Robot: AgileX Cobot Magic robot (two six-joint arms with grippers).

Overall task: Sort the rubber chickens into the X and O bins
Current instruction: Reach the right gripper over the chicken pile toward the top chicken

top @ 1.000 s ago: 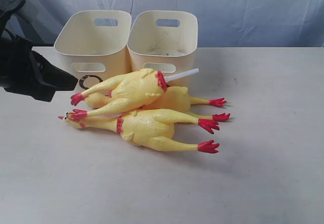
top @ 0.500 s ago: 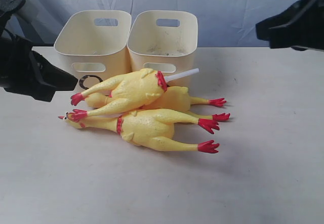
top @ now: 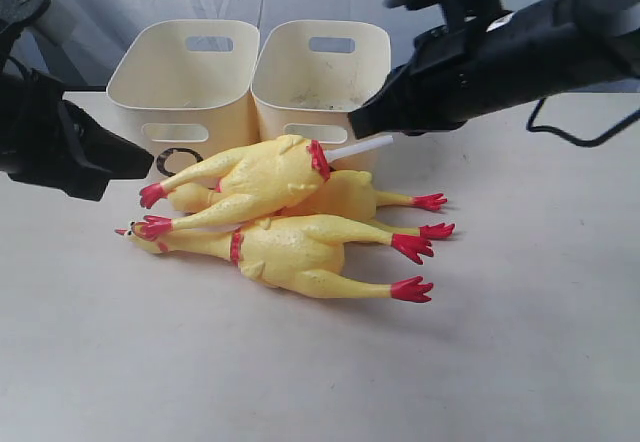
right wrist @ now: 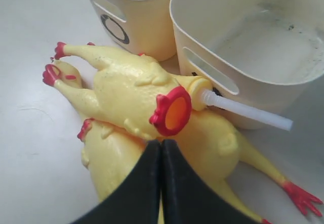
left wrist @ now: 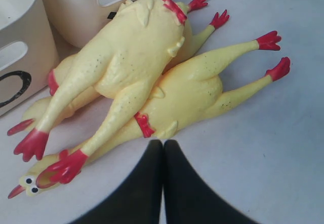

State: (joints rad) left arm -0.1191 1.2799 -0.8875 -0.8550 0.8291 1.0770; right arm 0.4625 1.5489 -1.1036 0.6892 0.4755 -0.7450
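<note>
Headless chicken (top: 262,176): you will find it on top of the pile, lying across the other two. Its red feet point toward the left arm's side and its red-rimmed neck hole toward the right arm's side.
White tube (top: 360,147): juts from the body beside that neck hole and crosses the front wall of the second bin.
Headed chicken (top: 300,252): nearest the exterior camera, flat on the table (top: 520,342), with its beak at the left and its feet at the right.
Third chicken (top: 352,196): between the headed chicken and the bins, largely covered, feet at the right.
O bin (top: 150,87): upright, the left of the pair standing side by side; its black O is partly hidden.
Second bin (top: 370,72): upright; its mark is covered, so you cannot read it.
Left gripper (left wrist: 163,148): jaws pressed together, holding nothing. It hangs just left of the pile.
Right gripper (right wrist: 161,145): jaws pressed together, empty. Its tip is above the white tube, before the second bin.
</note>
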